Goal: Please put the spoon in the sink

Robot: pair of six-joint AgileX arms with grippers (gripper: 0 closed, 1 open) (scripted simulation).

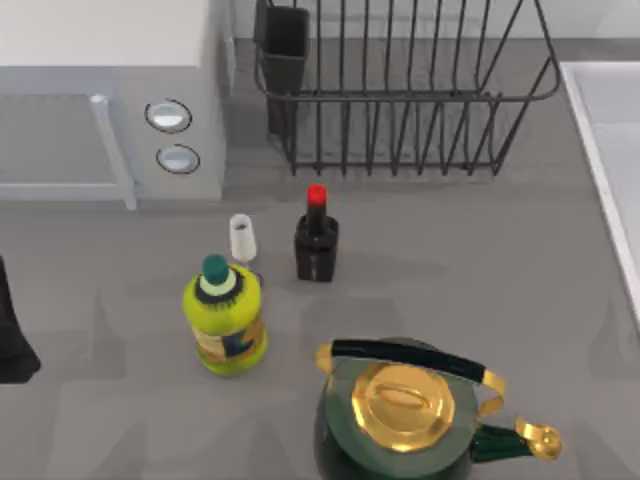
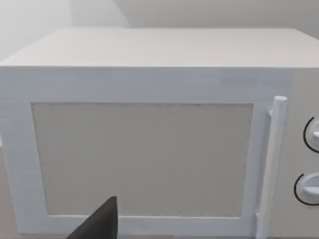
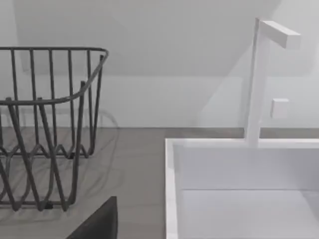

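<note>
Kettle [image 1: 400, 420] front-centre, sink [image 1: 610, 150] at right edge, claw states can't tell.

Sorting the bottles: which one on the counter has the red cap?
The small dark glass bottle, in front of the black wire dish rack. The yellow plastic bottle beside it has a green cap.

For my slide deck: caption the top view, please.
Counter with microwave, dish rack, sink, kettle, yellow bottle, dark bottle.

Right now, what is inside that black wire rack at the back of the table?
Inside the black wire rack, a dark cup-like holder sits in the top view's left corner; the rest shows bare wires. What the holder contains cannot be seen.
</note>
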